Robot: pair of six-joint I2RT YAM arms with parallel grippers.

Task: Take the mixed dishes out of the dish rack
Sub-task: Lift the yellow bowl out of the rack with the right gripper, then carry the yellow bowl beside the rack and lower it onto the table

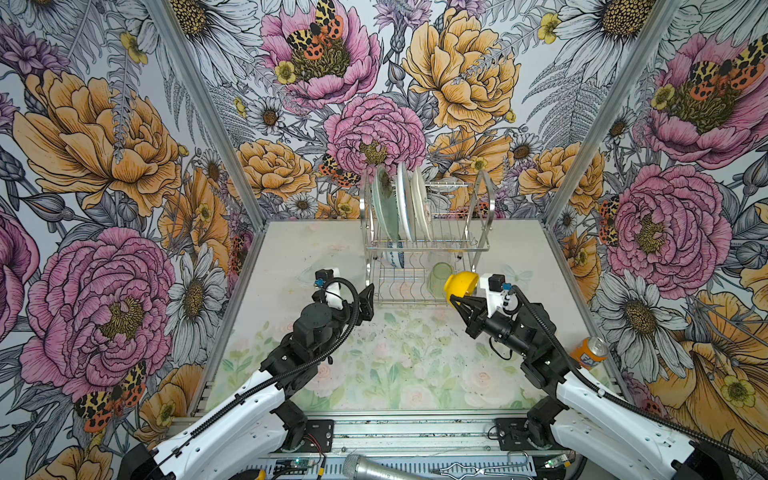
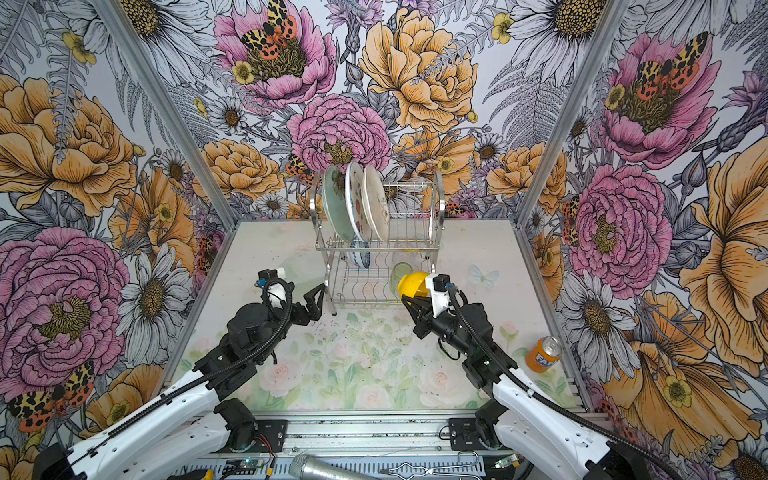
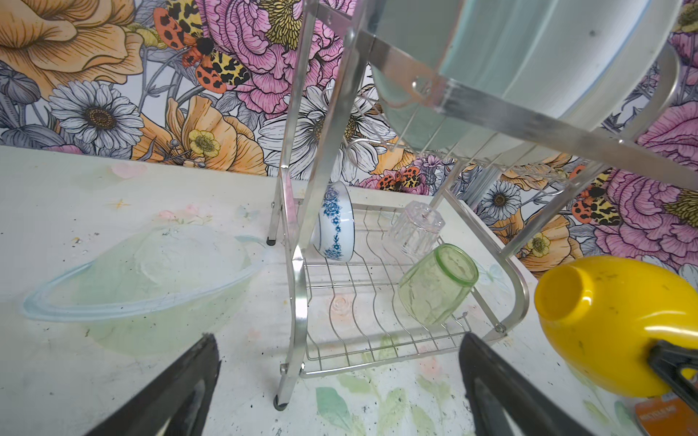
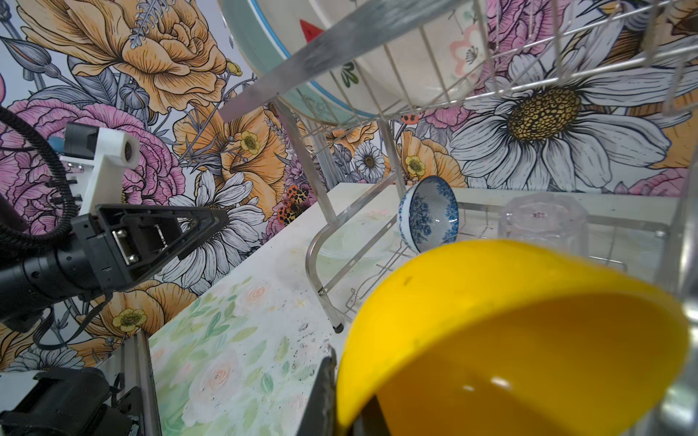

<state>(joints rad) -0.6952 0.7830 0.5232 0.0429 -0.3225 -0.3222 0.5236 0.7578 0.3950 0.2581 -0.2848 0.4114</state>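
Pinching yellow bowl (image 1: pixel 461 284), right gripper (image 1: pixel 454 298)

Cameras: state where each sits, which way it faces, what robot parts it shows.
Top views: high behind the robot, facing down at the dish rack; both arms show.
Left wrist: on the left arm, facing the rack's lower shelf; open left claw shows.
Right wrist: on the right arm, facing the rack past the yellow bowl; right claw grips it.
Shared: both wrist views show the blue-and-white bowl.
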